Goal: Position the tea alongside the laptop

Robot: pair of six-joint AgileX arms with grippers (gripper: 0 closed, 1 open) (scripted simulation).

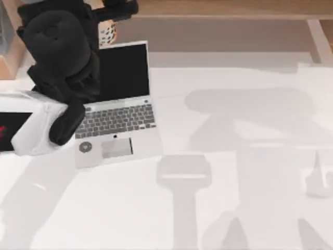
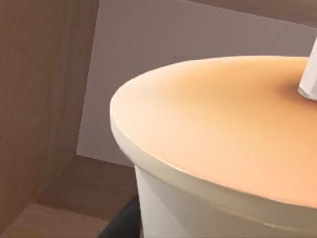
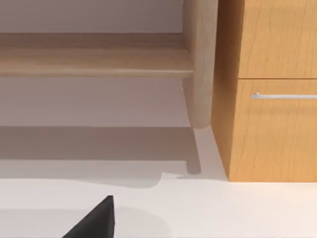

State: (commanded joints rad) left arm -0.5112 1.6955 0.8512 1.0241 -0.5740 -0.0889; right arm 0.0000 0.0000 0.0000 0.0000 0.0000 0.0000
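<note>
The left arm reached over the far left part of the table [image 1: 234,172], and its dark body covered the left edge of the laptop [image 1: 122,104]. The laptop lay open, with the black screen toward the far side and the keys and trackpad toward the near side.

The tea [image 1: 107,33] stood just behind the middle of the laptop screen's top edge; from above only its spotted side was visible, under the dark parts of the arm. In the left wrist view the cup [image 2: 223,148] was very close to the camera, with its orange-brown top and the foot of the white straw [image 2: 309,74]. The left gripper [image 1: 106,23] seemed to be around the cup, but the fingers were hidden, so I cannot tell if they held it or were apart.

The right wrist view looked at a wooden cabinet [image 3: 272,99] beyond the table edge, so the right arm was probably parked.

As a judgement, the cup was already near the laptop, but behind it. Setting it down clearly at the laptop's side and letting go were probably left to do.
</note>
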